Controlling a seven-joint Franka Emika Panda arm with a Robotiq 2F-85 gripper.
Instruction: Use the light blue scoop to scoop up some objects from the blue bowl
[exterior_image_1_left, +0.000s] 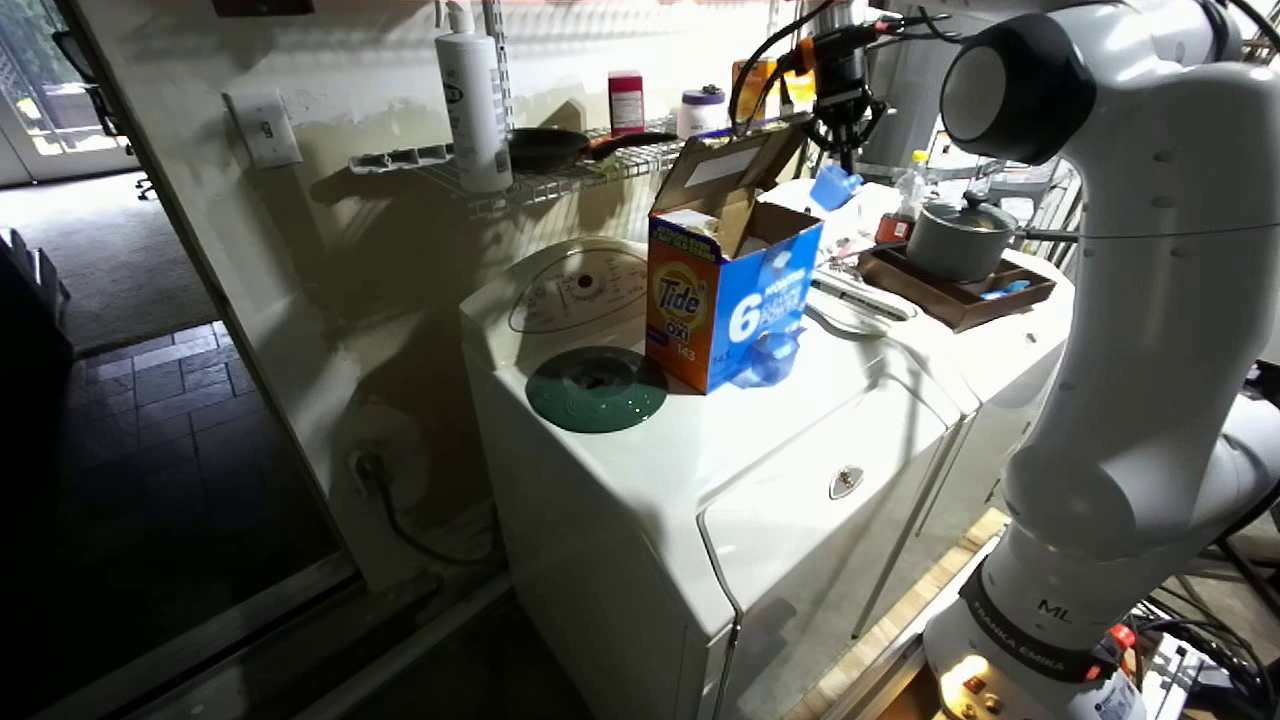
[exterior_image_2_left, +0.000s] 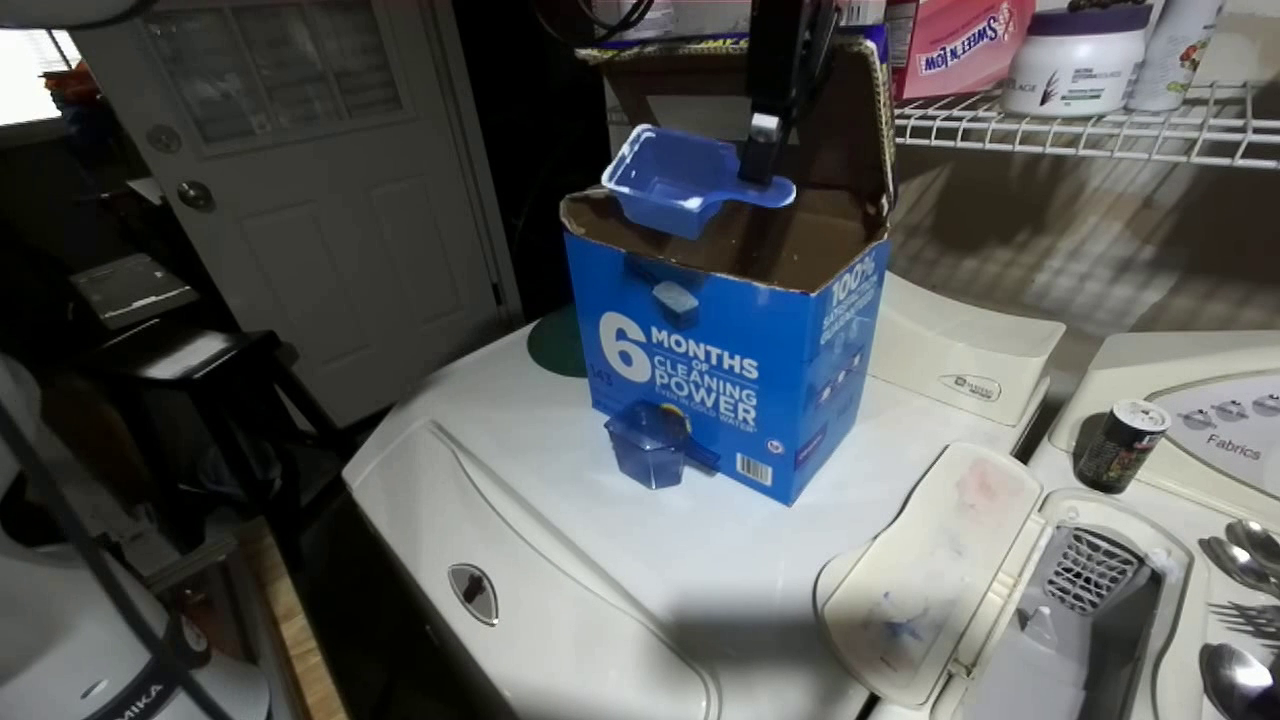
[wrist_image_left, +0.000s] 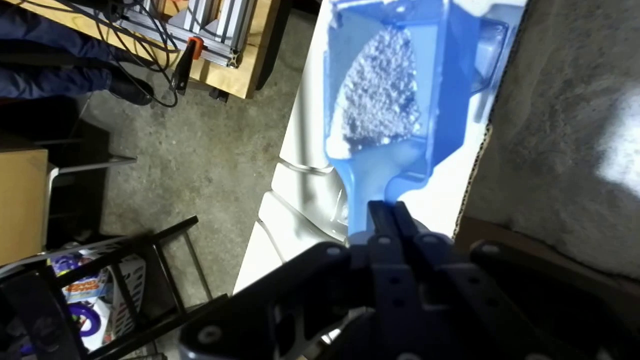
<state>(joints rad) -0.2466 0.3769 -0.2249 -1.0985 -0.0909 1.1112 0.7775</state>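
Observation:
The light blue scoop (wrist_image_left: 370, 180) is gripped by its handle in my gripper (wrist_image_left: 387, 203), whose fingers are shut on it. White grainy powder (wrist_image_left: 382, 90) lies inside the scoop in the wrist view. In an exterior view the scoop (exterior_image_2_left: 670, 180) hangs level, high by the rim of the open detergent box, with my gripper (exterior_image_2_left: 762, 165) coming down onto the handle. The blue bowl (exterior_image_1_left: 600, 408), round, shallow and dark teal-green here, sits on the white machine top left of the box; in an exterior view only a sliver of the bowl (exterior_image_2_left: 557, 345) shows behind the box.
The open detergent box (exterior_image_2_left: 690, 340) stands with its lid raised. Against its front rests a darker blue see-through scoop (exterior_image_2_left: 650, 450). A lidded grey pot (exterior_image_1_left: 958, 242) sits in a brown tray (exterior_image_1_left: 1010, 303). Behind runs a wire shelf (exterior_image_1_left: 600, 180) with bottles and a pan.

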